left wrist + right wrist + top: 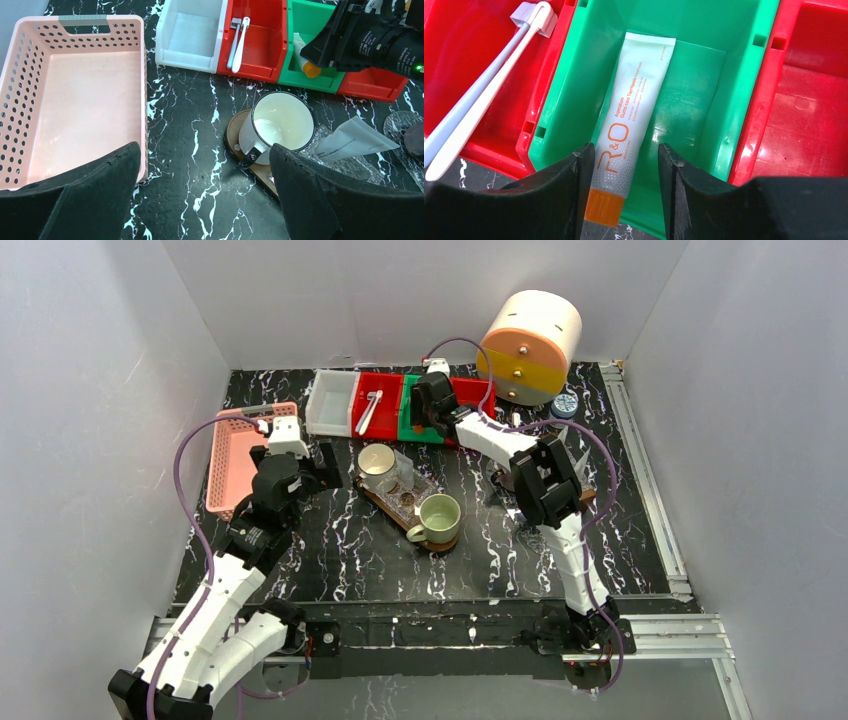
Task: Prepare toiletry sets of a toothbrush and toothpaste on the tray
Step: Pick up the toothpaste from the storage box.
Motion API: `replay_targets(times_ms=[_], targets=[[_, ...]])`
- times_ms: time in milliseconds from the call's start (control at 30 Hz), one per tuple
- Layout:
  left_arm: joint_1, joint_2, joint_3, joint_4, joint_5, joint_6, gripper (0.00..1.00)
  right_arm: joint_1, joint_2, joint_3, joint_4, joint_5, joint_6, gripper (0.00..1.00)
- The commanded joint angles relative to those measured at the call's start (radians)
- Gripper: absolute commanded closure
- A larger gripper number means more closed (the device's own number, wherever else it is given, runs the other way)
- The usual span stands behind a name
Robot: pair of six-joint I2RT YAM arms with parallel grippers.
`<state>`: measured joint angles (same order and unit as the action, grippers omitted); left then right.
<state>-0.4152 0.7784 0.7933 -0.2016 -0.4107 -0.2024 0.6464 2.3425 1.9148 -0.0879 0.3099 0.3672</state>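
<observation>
A white toothpaste tube (631, 115) with an orange cap lies in the green bin (704, 100). My right gripper (626, 165) is open and straddles the tube's cap end; the tube lies close to the left finger (574, 185). From above, the right gripper (432, 405) hangs over the green bin (412, 425). Two slim toothbrushes (479, 120) lie side by side in the red bin (260, 50) to its left. The pink perforated tray (75, 100) stands empty at the left. My left gripper (205, 170) is open and empty over the table between the tray and a mug.
A white enamel mug (282, 125) and a pale green cup (440, 518) stand on a wooden board (392, 502) mid-table. An empty white bin (333, 402) and a second red bin (809, 110) flank the row. A yellow-orange drum (530, 345) lies at the back right.
</observation>
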Motion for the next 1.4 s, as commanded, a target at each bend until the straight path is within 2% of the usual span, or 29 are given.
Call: replay_targets(times_ms=[0, 300, 467, 933, 1100, 1367], targets=[[0.004, -0.001, -0.003, 0.016, -0.008, 0.001, 0.02, -0.005, -0.003, 0.010, -0.025, -0.060, 0.012, 0.42], [0.004, -0.004, -0.003, 0.017, -0.007, 0.001, 0.02, -0.006, 0.080, 0.079, -0.085, -0.045, 0.036, 0.40], [0.004, -0.004, -0.003, 0.016, -0.009, 0.001, 0.02, -0.006, 0.066, 0.057, -0.049, -0.032, 0.036, 0.44], [0.004, -0.008, -0.004, 0.014, -0.012, -0.001, 0.02, -0.007, -0.134, -0.117, 0.121, -0.020, -0.019, 0.76], [0.005, -0.013, -0.002, 0.012, -0.016, -0.010, 0.02, -0.006, -0.221, -0.208, 0.191, -0.013, -0.034, 0.97], [0.006, -0.022, 0.009, 0.004, -0.030, -0.045, 0.01, -0.007, -0.377, -0.385, 0.329, -0.023, -0.052, 0.99]])
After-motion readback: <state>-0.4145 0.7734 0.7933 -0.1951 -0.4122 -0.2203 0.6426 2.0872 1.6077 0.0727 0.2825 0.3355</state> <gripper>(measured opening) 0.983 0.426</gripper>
